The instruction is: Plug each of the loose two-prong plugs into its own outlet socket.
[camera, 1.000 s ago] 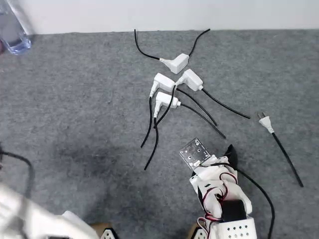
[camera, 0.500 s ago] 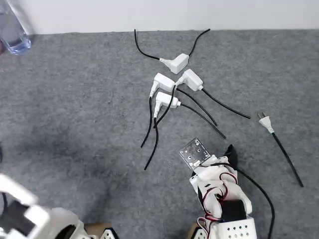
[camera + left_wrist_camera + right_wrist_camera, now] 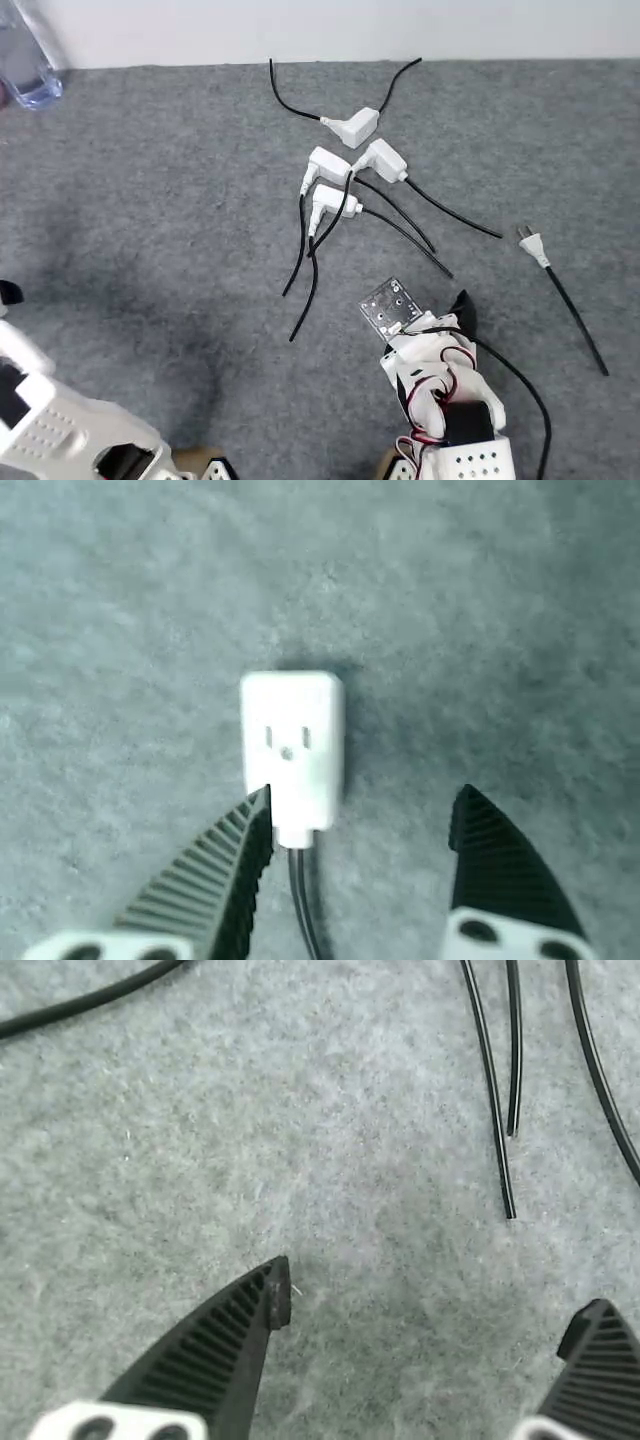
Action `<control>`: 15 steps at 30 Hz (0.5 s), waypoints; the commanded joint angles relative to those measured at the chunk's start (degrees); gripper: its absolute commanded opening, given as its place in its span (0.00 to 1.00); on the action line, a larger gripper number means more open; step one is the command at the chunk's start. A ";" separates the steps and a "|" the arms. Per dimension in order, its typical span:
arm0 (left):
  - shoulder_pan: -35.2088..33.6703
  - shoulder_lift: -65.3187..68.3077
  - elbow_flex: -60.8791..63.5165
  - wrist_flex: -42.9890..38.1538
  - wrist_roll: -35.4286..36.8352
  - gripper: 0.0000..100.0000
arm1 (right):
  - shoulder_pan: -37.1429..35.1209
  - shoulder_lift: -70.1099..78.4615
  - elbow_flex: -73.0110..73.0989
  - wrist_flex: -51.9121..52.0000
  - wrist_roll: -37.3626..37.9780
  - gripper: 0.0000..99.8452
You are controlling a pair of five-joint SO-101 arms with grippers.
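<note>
Here, left hand (image 3: 363, 798) is part open, finger perhaps touching the outlet socket (image 3: 292, 740).

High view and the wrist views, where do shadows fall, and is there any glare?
High view: a broad soft shadow darkens the grey mat toward the picture's lower left, with no glare on it. Left wrist view: a thin shadow edges the white outlet. Right wrist view: even light, the black cables nearly shadowless.
</note>
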 commanded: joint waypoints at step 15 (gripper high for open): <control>-1.32 13.89 -11.03 -2.64 -0.18 0.27 | -0.48 -0.75 0.79 0.22 -0.18 0.41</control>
